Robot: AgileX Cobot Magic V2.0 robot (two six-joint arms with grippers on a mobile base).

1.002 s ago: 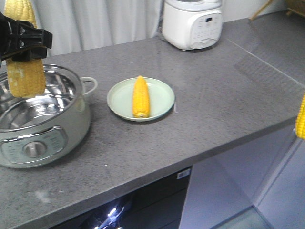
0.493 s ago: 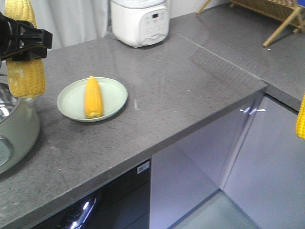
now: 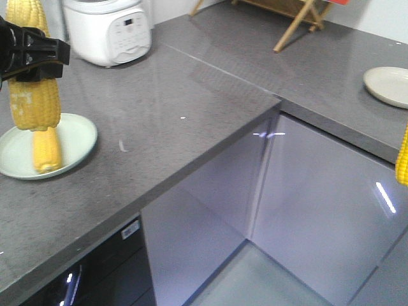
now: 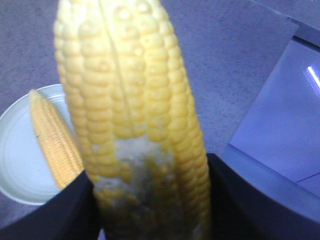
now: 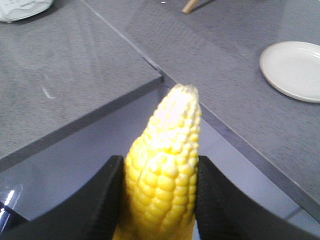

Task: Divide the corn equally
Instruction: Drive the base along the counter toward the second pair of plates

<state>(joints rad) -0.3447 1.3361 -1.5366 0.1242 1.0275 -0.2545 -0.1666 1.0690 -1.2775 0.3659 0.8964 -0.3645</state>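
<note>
Kitchen: stone counter, rice cooker (white)

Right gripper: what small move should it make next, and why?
Probably it should carry its cob toward the white plate. The right gripper is shut on that cob and is not yet over the plate, which holds nothing. The green plate already has one cob, and the left gripper holds another near it.

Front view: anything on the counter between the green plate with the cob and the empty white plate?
Nothing in the front view: bare grey counter runs from green plate to white plate. Rice cooker sits behind that line.
</note>
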